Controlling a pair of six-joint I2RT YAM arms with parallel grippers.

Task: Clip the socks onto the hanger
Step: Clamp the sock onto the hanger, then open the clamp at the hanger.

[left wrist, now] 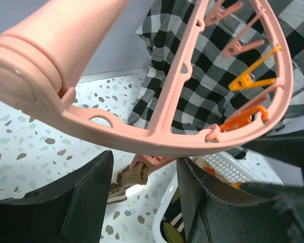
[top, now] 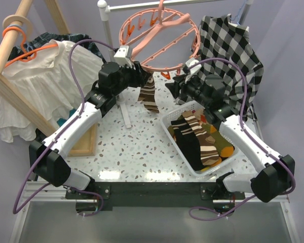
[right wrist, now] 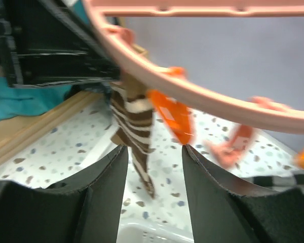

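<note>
A white basket [top: 200,173] sits near the right edge of the table [top: 142,147], packed with socks [top: 200,139]: brown striped, black, and olive with orange. By the left edge lies a wooden frame [top: 86,144], and a white strip [top: 126,114] lies toward the middle.

Further back, both arms reach to the far edge. The left pincer [left wrist: 144,197] is released, its fingers apart with nothing between them. Just past its gap, a pink clip [left wrist: 148,162] grips the top of a brown striped sock [top: 150,96]. The right pincer [right wrist: 154,192] is also released and empty. It faces that sock from the other side, with an orange clip [right wrist: 172,114] dangling just beside the sock.

The sock hangs from the near rim of the pink hanger [top: 164,23], above the far middle of the table. The left arm's black wrist covers part of that rim.

Behind the right arm hangs a checked shirt [top: 228,45]. At the far left, a white blouse [top: 50,76] hangs on an orange coat hanger [top: 20,38] from a wooden rack [top: 10,50].
</note>
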